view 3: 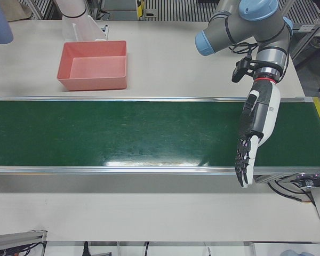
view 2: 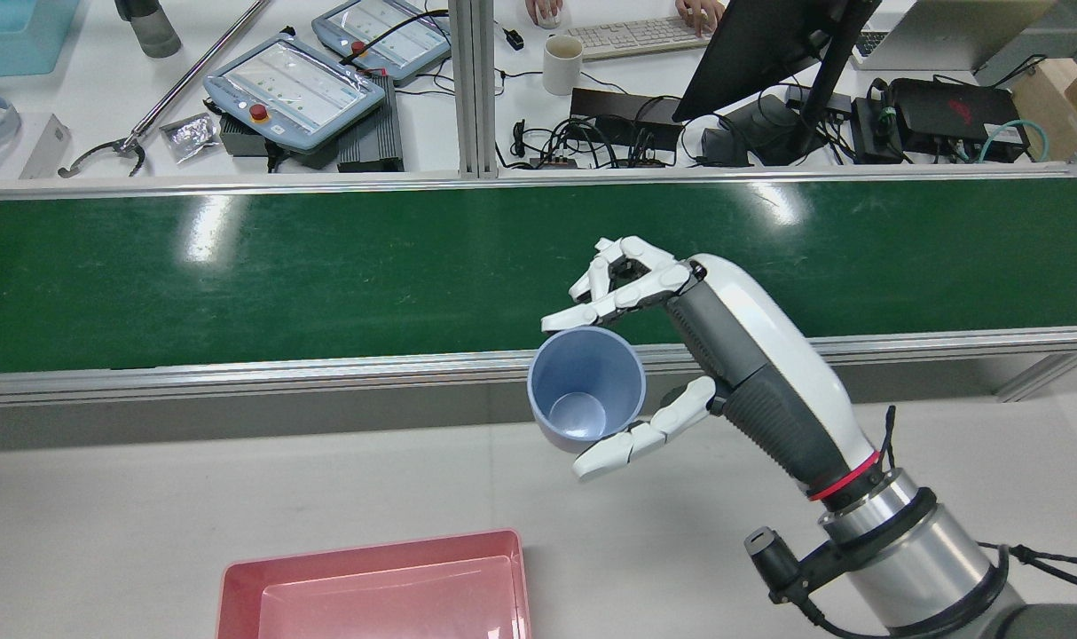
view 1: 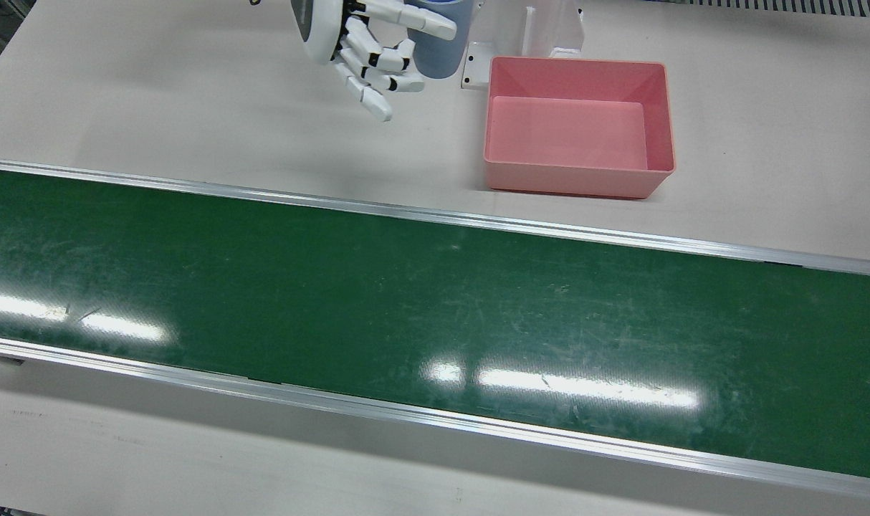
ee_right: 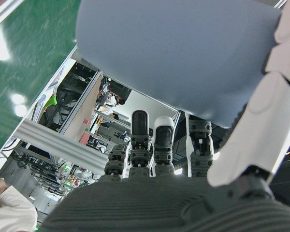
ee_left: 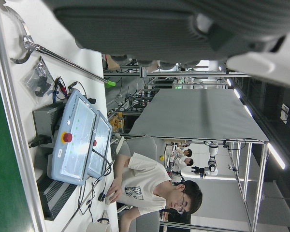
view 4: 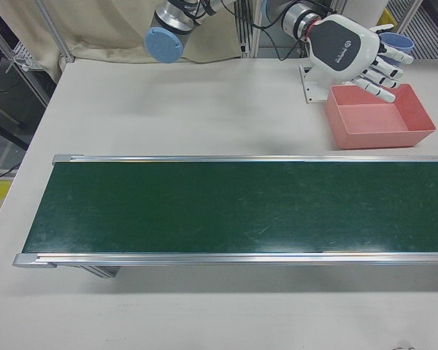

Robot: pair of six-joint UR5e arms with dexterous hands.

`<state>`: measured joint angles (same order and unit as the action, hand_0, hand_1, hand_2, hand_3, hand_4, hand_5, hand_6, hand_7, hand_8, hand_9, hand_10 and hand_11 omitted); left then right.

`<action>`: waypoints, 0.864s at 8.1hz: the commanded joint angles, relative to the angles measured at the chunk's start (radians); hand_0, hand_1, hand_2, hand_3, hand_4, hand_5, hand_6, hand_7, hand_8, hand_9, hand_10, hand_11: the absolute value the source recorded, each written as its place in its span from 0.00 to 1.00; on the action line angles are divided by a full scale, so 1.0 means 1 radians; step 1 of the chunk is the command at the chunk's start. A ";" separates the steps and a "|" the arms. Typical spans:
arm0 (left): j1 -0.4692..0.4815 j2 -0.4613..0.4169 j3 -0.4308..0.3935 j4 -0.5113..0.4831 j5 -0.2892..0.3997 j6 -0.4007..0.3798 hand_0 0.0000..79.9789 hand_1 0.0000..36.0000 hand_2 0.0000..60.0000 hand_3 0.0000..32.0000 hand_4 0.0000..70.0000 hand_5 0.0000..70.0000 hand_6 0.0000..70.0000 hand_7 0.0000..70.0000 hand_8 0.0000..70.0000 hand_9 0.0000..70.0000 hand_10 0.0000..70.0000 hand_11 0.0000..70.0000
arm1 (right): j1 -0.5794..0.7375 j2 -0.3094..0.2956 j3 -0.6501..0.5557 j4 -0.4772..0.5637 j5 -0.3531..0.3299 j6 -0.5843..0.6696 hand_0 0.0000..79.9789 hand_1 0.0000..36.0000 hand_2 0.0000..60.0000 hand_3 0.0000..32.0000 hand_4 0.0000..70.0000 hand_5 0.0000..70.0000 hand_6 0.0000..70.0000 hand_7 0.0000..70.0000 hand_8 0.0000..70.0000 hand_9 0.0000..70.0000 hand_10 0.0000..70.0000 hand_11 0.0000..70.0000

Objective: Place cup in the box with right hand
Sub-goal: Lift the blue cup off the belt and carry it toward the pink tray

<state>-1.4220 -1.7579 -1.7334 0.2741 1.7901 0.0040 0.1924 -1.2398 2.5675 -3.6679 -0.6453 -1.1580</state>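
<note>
Pink and shallow, the box sat at the bottom edge of the rear view, left of centre, on the pale table, with nothing inside it. Above it and to the right, the right hand held the blue cup off the table, mouth up and tipped a little toward the camera. One finger pressed the far side of the rim and the thumb pressed the near wall, while the other fingers curled loosely beyond the cup. The cup hung near the box but not over it, up and to the right of the box's far right corner.

Beyond the cup, the green conveyor belt ran across the whole width of the frame between 2 metal rails. In the left-front view the left hand hung at the right of the frame over the belt's near rail, pointing almost level, fingers straight and close together, holding nothing.

Farthest away, along the top of the rear view, a desk carried 2 teach pendants, a white mug and a keyboard.
</note>
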 commanded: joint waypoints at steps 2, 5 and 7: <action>0.000 0.000 0.000 0.001 0.000 -0.001 0.00 0.00 0.00 0.00 0.00 0.00 0.00 0.00 0.00 0.00 0.00 0.00 | -0.201 0.016 -0.216 0.400 0.045 -0.305 0.65 0.52 0.64 0.00 1.00 0.04 0.29 1.00 0.26 0.58 0.14 0.20; 0.000 0.000 0.000 0.001 0.000 -0.001 0.00 0.00 0.00 0.00 0.00 0.00 0.00 0.00 0.00 0.00 0.00 0.00 | -0.214 0.013 -0.320 0.476 0.064 -0.296 0.65 0.45 0.58 0.00 1.00 0.03 0.28 1.00 0.24 0.55 0.15 0.21; 0.000 0.000 0.000 0.001 0.000 0.001 0.00 0.00 0.00 0.00 0.00 0.00 0.00 0.00 0.00 0.00 0.00 0.00 | -0.215 0.014 -0.329 0.476 0.090 -0.237 0.06 0.00 0.37 0.00 1.00 0.00 0.23 1.00 0.20 0.47 0.06 0.06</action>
<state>-1.4220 -1.7580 -1.7334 0.2746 1.7902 0.0032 -0.0213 -1.2266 2.2532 -3.1969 -0.5765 -1.4396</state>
